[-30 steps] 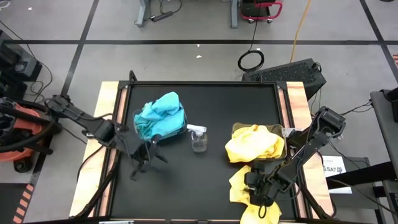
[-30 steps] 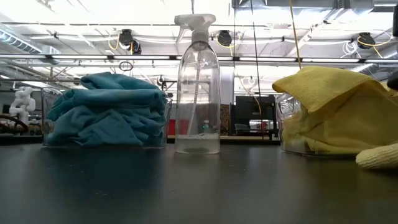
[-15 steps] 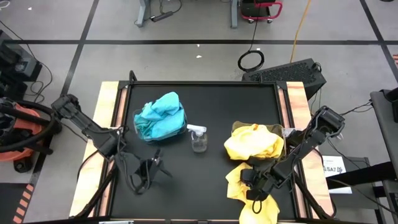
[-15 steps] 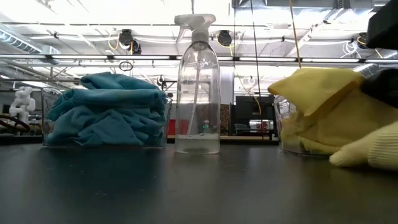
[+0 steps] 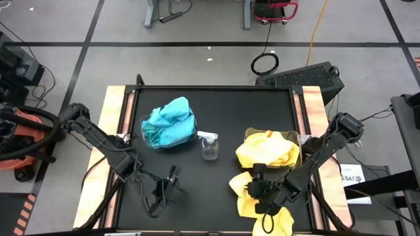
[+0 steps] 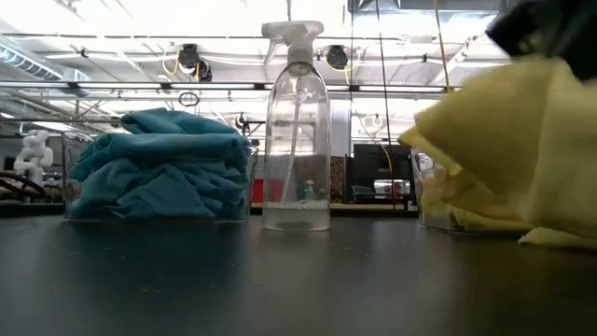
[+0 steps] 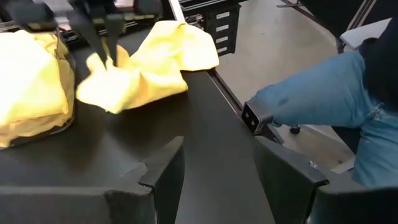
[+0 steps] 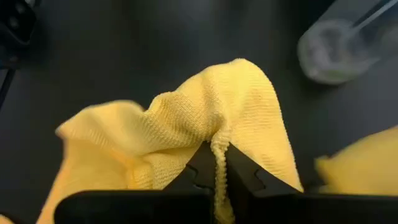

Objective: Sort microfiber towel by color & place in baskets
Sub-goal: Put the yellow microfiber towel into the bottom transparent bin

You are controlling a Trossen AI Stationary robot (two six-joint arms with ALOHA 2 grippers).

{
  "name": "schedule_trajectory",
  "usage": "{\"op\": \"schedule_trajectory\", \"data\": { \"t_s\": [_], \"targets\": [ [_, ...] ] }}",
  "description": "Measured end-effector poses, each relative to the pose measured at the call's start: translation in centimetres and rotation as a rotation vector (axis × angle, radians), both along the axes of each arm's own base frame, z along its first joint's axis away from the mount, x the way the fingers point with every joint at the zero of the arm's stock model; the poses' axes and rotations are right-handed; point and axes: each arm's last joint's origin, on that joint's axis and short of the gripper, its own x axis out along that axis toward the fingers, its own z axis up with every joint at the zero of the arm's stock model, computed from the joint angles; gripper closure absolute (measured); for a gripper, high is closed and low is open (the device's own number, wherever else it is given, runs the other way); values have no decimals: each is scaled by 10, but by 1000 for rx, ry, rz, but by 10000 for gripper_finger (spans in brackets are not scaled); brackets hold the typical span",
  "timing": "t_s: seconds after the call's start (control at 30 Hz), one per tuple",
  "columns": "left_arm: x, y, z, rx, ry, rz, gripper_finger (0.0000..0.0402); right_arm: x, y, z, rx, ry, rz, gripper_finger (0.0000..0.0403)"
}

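A clear basket point(image 5: 146, 133) at the back left holds turquoise towels point(image 5: 169, 123). Another basket point(image 5: 300, 141) at the right is heaped with yellow towels point(image 5: 268, 151). A loose yellow towel point(image 5: 244, 200) lies on the black table in front of that basket, and my right gripper point(image 5: 252, 190) is shut on it. My left gripper point(image 5: 165, 190) stands open above bare table near the front edge, left of centre, with nothing between its fingers point(image 7: 165, 171). My right gripper pinches a raised fold of the loose yellow towel point(image 8: 219, 147) between its two fingers. The fingers come from above, slanting down. The fold stands up as a peak point(image 7: 102, 65), while the towel's lower part point(image 6: 560, 238) rests on the table.
A clear spray bottle point(image 5: 210, 147) stands upright mid-table between the two baskets. More yellow cloth point(image 5: 275, 224) lies at the near right edge. A person's leg in blue jeans point(image 7: 323, 99) shows beyond the table's edge in the left wrist view.
My right gripper has shut on the loose yellow towel and gone toward the table's left, pulling one fold up into a peak while the rest stays on the table. My left gripper has moved toward the near edge and slightly right, still open.
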Motion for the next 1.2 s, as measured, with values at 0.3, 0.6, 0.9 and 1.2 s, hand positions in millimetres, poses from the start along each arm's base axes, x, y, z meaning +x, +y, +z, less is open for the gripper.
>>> {"op": "schedule_trajectory", "data": {
  "t_s": [0.3,0.6,0.9,1.2],
  "targets": [
    [7,-8,-8,29,-24,-12,204,9,5,51,-156,-48,29,402],
    [7,-8,-8,56,-44,-21,204,9,4,77,-247,-62,41,402],
    [7,-8,-8,59,-43,-21,204,7,1,87,-297,-46,39,403],
    [7,-8,-8,65,-44,-21,204,2,-5,111,-412,-60,7,403]
  ]
}}
